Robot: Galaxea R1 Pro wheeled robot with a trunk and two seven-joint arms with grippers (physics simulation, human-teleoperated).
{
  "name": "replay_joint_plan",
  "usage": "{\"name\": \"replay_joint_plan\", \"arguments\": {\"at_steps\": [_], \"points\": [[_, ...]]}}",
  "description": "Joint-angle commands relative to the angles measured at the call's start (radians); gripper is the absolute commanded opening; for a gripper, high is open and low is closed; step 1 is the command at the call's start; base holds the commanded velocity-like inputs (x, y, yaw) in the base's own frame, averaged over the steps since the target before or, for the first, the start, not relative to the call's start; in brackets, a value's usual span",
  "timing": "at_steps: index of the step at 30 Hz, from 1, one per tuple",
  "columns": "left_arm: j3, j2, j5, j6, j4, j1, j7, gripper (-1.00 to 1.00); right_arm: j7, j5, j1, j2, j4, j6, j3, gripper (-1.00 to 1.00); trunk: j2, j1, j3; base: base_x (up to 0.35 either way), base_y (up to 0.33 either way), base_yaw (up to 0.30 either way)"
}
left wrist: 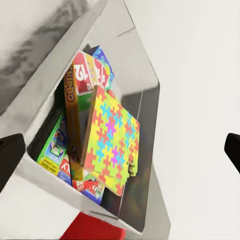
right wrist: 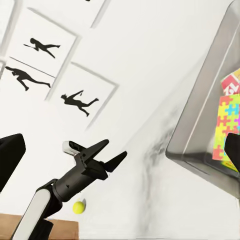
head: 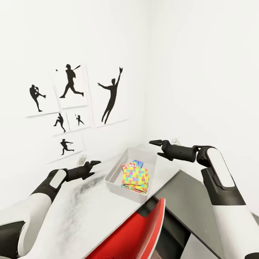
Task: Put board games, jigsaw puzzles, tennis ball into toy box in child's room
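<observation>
Meanwhile, the toy box (head: 114, 175) sat on the pale table (head: 82, 212) between the two arms, already holding a jigsaw puzzle (head: 136, 178) propped on edge against lettered board games (left wrist: 82, 82). In the head view the left gripper (head: 94, 163) hung at about nine o'clock from the box, fingers apart and empty, while the right gripper (head: 157, 148) hung at about one o'clock from it, likewise spread and holding nothing. The one item visibly outside the box was the tennis ball (right wrist: 78, 207), seen in the right wrist view as a small yellow sphere just below the left arm, apparently low beside the table's edge; whether it rested on a surface or the floor could not be told. That placed it on the left arm's side, so the left gripper (right wrist: 108, 152) looked the nearer one for it, with the box lying away toward the right. The tabletop around the box was open, the wall with its sports silhouettes (head: 72, 81) bounded the far side, and a red chair back (head: 149, 230) crowded the near edge at six o'clock.
</observation>
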Motion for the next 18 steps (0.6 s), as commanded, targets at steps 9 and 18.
{"name": "replay_joint_plan", "arguments": {"at_steps": [9, 18], "points": [[0.005, -0.001, -0.002, 0.007, 0.000, -0.001, -0.002, 1.00, -0.011, 0.004, -0.001, 0.007, -0.001, 0.000, 0.001, 1.00, -0.002, 0.000, -0.002, -0.195, 0.183, 0.283], [0.005, 0.001, -0.003, 0.007, 0.001, -0.001, -0.002, 1.00, -0.009, 0.111, -0.001, 0.015, 0.001, 0.002, -0.002, 1.00, -0.002, 0.000, -0.002, -0.223, 0.219, 0.287]]}}
